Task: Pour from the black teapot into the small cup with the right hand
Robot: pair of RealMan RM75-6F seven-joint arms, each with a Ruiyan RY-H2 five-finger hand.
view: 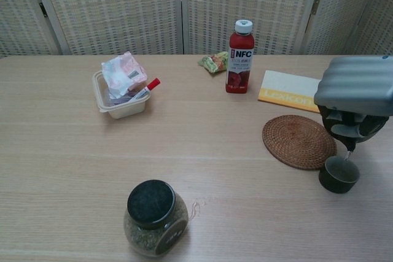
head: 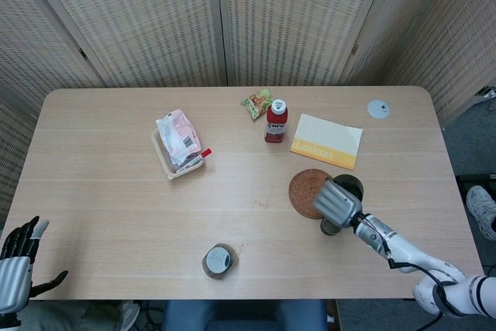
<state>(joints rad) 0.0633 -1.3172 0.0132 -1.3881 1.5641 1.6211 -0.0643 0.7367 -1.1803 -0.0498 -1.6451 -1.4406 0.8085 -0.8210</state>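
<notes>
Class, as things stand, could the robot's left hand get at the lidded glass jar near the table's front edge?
Probably yes. The left hand hangs open off the table's front left corner, and bare table lies between it and the jar.

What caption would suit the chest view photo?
Robot hand tips a black teapot over a small cup beside a woven coaster.
</notes>
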